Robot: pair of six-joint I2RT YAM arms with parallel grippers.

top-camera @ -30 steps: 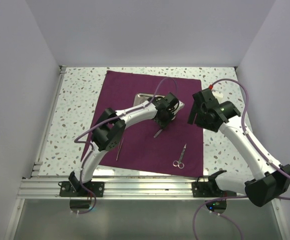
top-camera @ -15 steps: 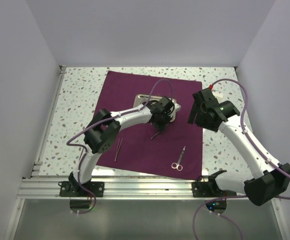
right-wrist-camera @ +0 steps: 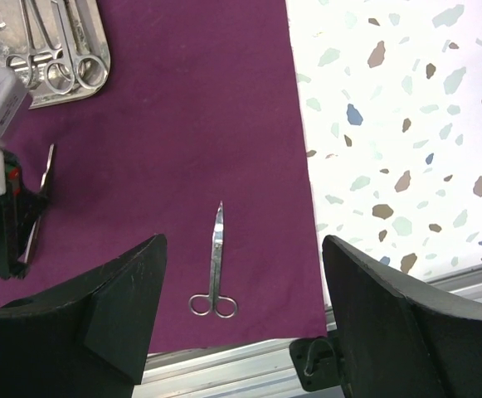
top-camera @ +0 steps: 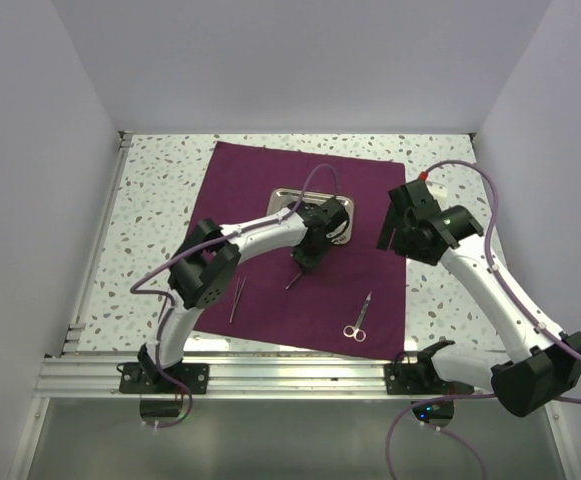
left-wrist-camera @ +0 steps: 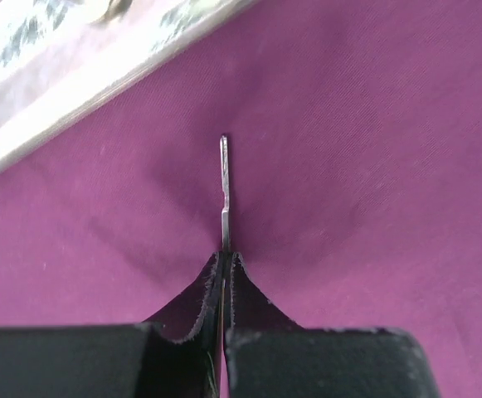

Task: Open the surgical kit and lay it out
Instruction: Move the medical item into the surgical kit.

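My left pincer (left-wrist-camera: 225,259) is closed on 1 thin steel tool (left-wrist-camera: 224,178), which points out over the purple cloth (top-camera: 260,175), at 6 o'clock from the tray (top-camera: 282,192). My right pincer (right-wrist-camera: 242,240) hangs wide open above the scissors (right-wrist-camera: 215,265), which lie at 5 o'clock on the cloth. The tweezers (top-camera: 236,298) lie at 8 o'clock.

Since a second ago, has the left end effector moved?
Yes: the left end effector, clamping a steel instrument, shifted left and toward the bases, away from the tray.
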